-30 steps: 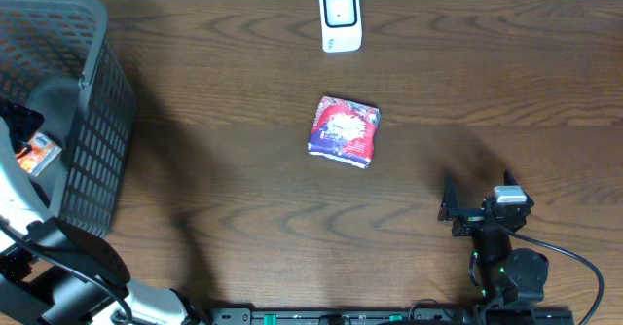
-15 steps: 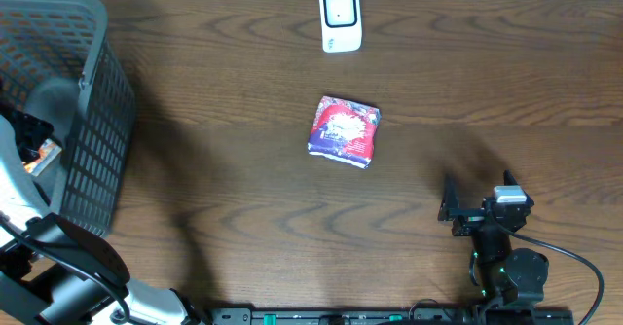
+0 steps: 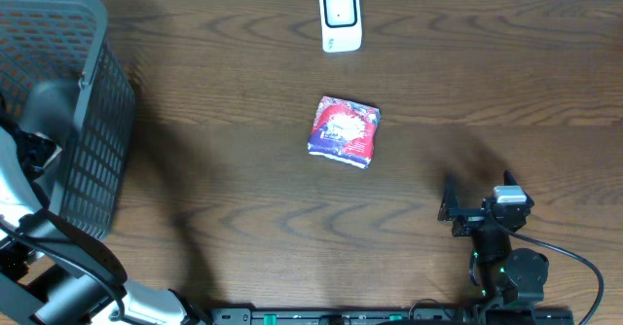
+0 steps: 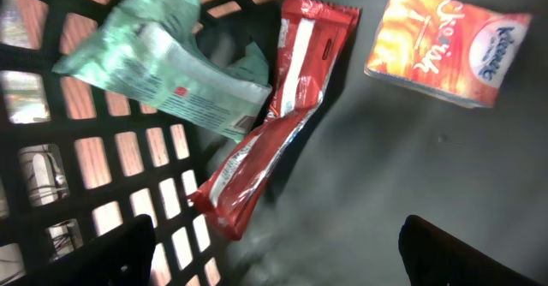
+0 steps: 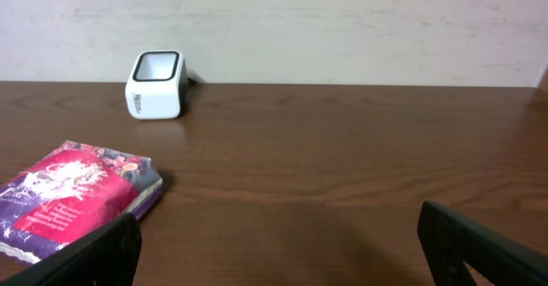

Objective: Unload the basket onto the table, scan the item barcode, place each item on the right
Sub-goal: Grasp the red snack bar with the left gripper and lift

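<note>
Task judged to be at an early stage: nothing is held and nothing is being shown to the scanner (image 3: 341, 19).

- The left gripper (image 4: 287, 253) is seen with jaws wide and empty. It hangs inside the basket (image 3: 92, 121), over a red wrapper (image 4: 274, 123), a green-and-white pouch (image 4: 171, 63) and an orange tissue pack (image 4: 449, 46).
- The right gripper (image 3: 477, 200) is raised near the front edge of the table (image 3: 487, 91), fingers spread, nothing between them.
- A red-and-purple packet (image 3: 344, 130) lies mid-table, apart from the scanner.

Left to do: pick up an item, carry it over, present its barcode.

The item meant is probably one in the basket, but this cannot be settled. No barcode can be made out on any item. From overhead, the basket contents are largely hidden by the left arm.
</note>
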